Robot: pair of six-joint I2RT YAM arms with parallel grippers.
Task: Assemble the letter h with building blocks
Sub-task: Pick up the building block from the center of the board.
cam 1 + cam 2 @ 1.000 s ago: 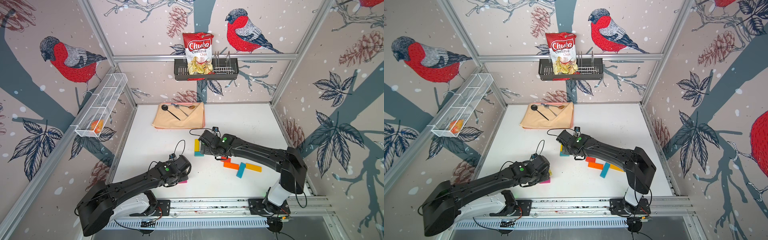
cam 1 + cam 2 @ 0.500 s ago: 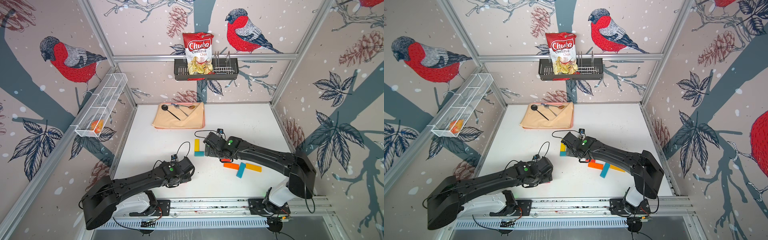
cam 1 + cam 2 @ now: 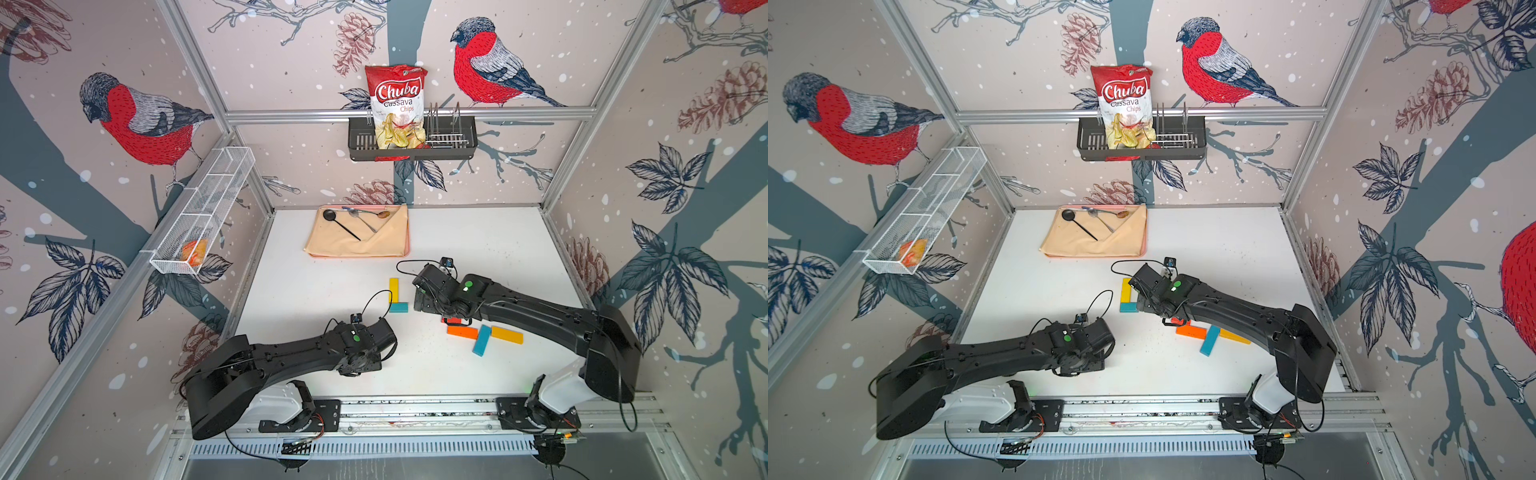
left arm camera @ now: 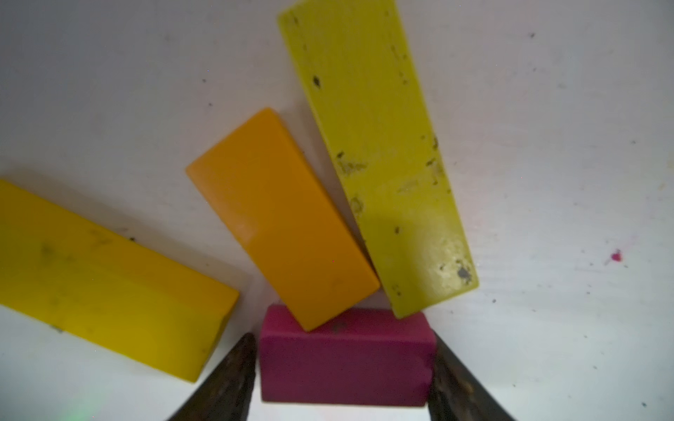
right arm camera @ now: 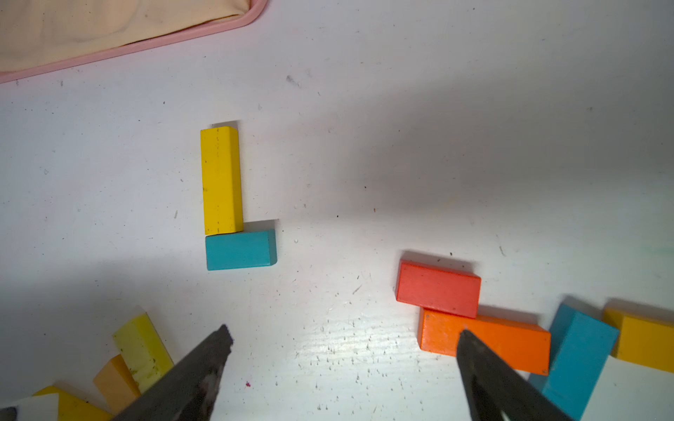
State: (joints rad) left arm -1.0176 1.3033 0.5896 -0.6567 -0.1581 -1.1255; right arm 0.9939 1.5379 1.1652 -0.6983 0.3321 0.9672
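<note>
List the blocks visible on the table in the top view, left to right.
yellow block → orange block → long teal block → amber block. Left out: the short teal block, which overlaps the yellow one, and the red block, which overlaps the orange one.

Paired high overhead views of whole table (image 3: 478, 241); close downward wrist views.
</note>
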